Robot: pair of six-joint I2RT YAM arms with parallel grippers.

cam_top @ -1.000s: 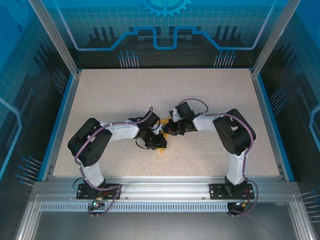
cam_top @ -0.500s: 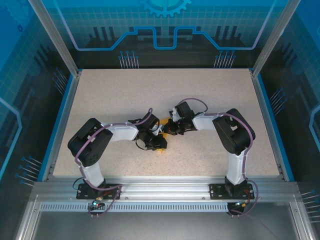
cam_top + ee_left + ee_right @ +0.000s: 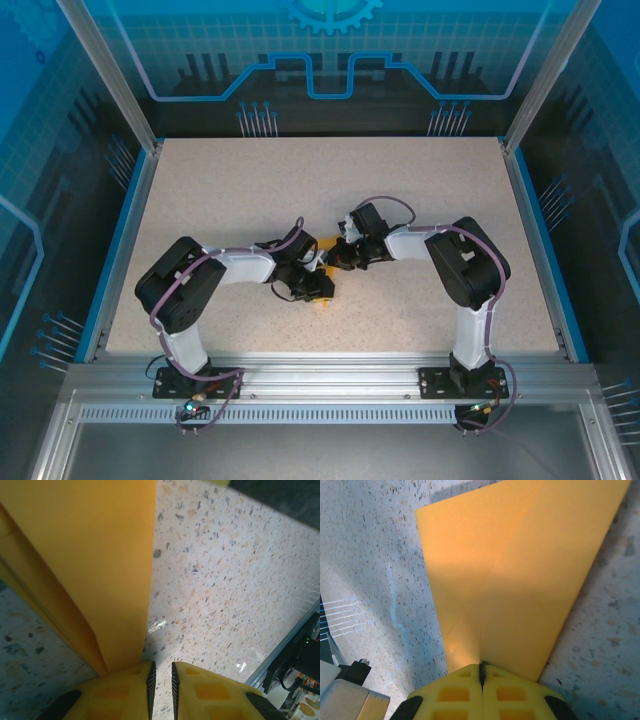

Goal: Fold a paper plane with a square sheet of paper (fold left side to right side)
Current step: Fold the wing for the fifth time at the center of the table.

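The folded orange paper [image 3: 510, 575] lies at the middle of the desk [image 3: 250, 190], between both arms. Your right jaws are clamped on its edge. Your left jaws stand a slit apart, the paper beside one finger [image 3: 125, 690], nothing between. Hold the right pinch firm, align the edges, then press the crease.

the far half of the worktop [image 3: 330, 180] lies bare, and so do its left and right flanks out to the blue rim [image 3: 128, 235]. the middle is crowded: the left arm [image 3: 240, 262] and right arm [image 3: 420, 243] reach inward and nearly meet over the sheet of paper [image 3: 520, 570], leaving little passage between them. frame posts [image 3: 105, 75] stand at the far corners.
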